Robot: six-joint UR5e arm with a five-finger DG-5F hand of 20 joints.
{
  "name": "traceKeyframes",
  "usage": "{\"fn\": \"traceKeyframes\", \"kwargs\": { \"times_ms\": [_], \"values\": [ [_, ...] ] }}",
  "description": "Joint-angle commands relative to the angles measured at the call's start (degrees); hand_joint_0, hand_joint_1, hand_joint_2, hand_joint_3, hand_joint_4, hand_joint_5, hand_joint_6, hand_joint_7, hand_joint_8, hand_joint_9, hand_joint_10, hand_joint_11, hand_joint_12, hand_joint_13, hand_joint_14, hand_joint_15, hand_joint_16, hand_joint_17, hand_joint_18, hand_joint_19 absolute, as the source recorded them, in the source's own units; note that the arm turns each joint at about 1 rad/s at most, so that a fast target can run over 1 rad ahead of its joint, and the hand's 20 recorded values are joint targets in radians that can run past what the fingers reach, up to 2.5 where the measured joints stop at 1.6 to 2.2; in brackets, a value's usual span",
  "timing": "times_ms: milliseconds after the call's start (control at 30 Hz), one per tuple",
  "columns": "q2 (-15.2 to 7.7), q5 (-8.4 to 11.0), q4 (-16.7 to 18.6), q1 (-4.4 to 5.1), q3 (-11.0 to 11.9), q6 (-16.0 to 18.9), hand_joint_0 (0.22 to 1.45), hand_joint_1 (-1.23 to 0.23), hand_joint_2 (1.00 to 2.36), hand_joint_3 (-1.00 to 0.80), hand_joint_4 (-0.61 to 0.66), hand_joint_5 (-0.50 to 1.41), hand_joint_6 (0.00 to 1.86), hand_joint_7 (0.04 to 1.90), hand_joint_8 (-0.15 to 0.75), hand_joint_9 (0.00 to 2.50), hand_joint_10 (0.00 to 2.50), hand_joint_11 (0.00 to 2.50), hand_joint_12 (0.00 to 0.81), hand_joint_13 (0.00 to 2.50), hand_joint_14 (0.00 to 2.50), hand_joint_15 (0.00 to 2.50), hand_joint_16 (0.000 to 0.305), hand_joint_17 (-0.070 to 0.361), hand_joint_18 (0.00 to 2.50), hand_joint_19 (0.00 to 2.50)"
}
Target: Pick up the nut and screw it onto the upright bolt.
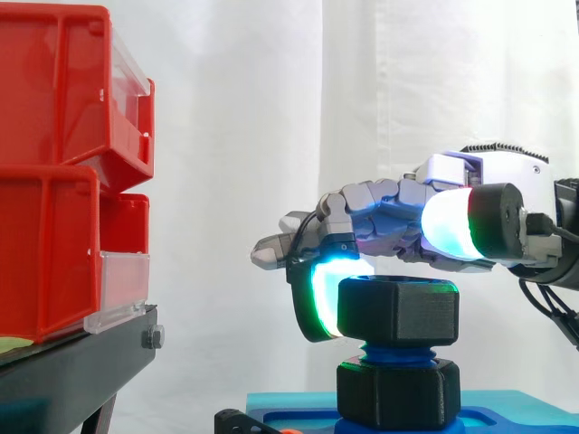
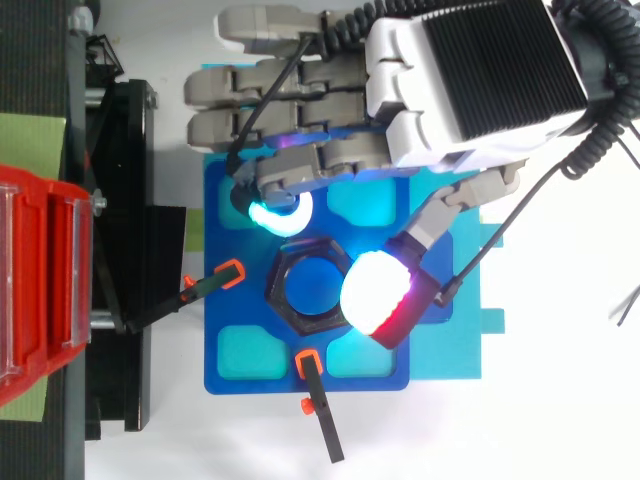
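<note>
A black hex nut (image 1: 396, 310) sits on the thread of the upright blue bolt (image 1: 398, 354), above a second black nut (image 1: 398, 393) at the bolt's foot. From above the upper nut (image 2: 285, 300) is a ring around the bolt's blue top. The bolt stands on a blue base plate (image 2: 225, 350). My hand (image 1: 398, 217) reaches in from the right, just over the nut. One finger (image 1: 317, 303) curls down, its cyan-green pad against the nut's left face. The thumb (image 2: 378, 300), glowing white and red, lies over the opposite rim. The other fingers stretch past the nut.
Stacked red bins (image 1: 54, 163) stand on a black stand (image 1: 81, 362) at the left. Two black clamps with orange tips (image 2: 225, 275) (image 2: 310, 365) lie at the plate's left and front edges. A white curtain hangs behind.
</note>
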Motion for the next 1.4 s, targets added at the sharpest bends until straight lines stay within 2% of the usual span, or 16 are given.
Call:
{"fn": "traceKeyframes", "kwargs": {
  "times_ms": [0,100,133,233,367,567,767,967,1033,1100,1200,1367],
  "values": [
    [0.0,-1.44,0.1,-1.08,0.3,-1.6,0.49,-0.23,1.0,-0.5,0.21,-0.1,0.6,1.3,0.252,0.43,0.0,0.0,0.305,0.23,0.0,0.0,0.037,0.083,0.0,0.0],
    [0.0,-1.96,0.2,-1.52,0.7,-2.2,0.49,-0.23,1.0,-0.5,0.21,-0.1,0.59,1.31,0.255,0.44,0.0,0.0,0.302,0.25,0.0,0.0,0.036,0.081,0.0,0.0],
    [0.0,-2.05,0.2,-1.61,0.8,-2.3,0.49,-0.23,1.0,-0.5,0.2,-0.09,0.51,1.41,0.255,0.44,0.0,0.0,0.302,0.25,0.0,0.0,0.036,0.081,0.0,0.0],
    [0.0,-2.58,-0.2,-2.05,1.7,-2.3,0.49,-0.23,1.0,-0.5,0.23,-0.13,0.5,1.11,0.234,0.39,0.0,0.0,0.306,0.22,0.0,0.0,0.037,0.083,0.0,0.0],
    [0.0,-3.28,-1.0,-2.14,2.8,-2.3,0.48,-0.22,1.0,-0.5,0.21,-0.16,0.5,0.85,0.212,0.32,0.0,0.0,0.306,0.16,0.0,0.0,0.04,0.091,0.0,0.0],
    [-0.1,-3.37,-1.3,-1.35,3.2,-1.9,0.47,-0.21,1.0,-0.5,0.19,-0.18,0.5,0.74,0.204,0.26,0.0,0.0,0.312,0.1,0.0,0.0,0.042,0.096,0.0,0.0],
    [-1.1,-3.2,-2.0,0.41,3.1,2.4,0.47,-0.13,1.0,-0.5,0.17,-0.19,0.5,0.71,0.2,0.23,0.0,0.0,0.315,0.08,0.0,0.0,0.043,0.097,0.0,0.0],
    [-1.1,-3.28,-3.1,1.11,3.1,2.6,0.48,-0.06,1.0,-0.5,0.12,-0.24,0.5,0.67,0.194,0.18,0.0,0.0,0.315,0.05,0.0,0.0,0.043,0.097,0.0,0.0],
    [-1.1,-3.28,-3.1,1.38,3.1,3.0,0.48,-0.07,1.0,-0.5,0.12,-0.24,0.5,0.67,0.198,0.2,0.0,0.0,0.317,0.07,0.0,0.0,0.043,0.097,0.0,0.0],
    [-1.1,-3.37,-2.7,1.73,3.1,4.7,0.48,-0.06,1.0,-0.5,0.13,-0.24,0.5,0.7,0.197,0.18,0.0,0.0,0.315,0.05,0.0,0.0,0.043,0.097,0.0,0.0],
    [-1.1,-3.37,-2.6,1.73,3.1,5.7,0.48,-0.09,1.0,-0.5,0.15,-0.24,0.5,0.75,0.213,0.21,0.0,0.0,0.317,0.09,0.0,0.0,0.043,0.097,0.0,0.0],
    [-1.1,-3.37,-2.5,1.73,3.1,5.9,0.49,-0.12,1.0,-0.5,0.22,-0.2,0.5,1.0,0.231,0.29,0.0,0.0,0.316,0.14,0.0,0.0,0.042,0.094,0.0,0.0]
  ]
}}
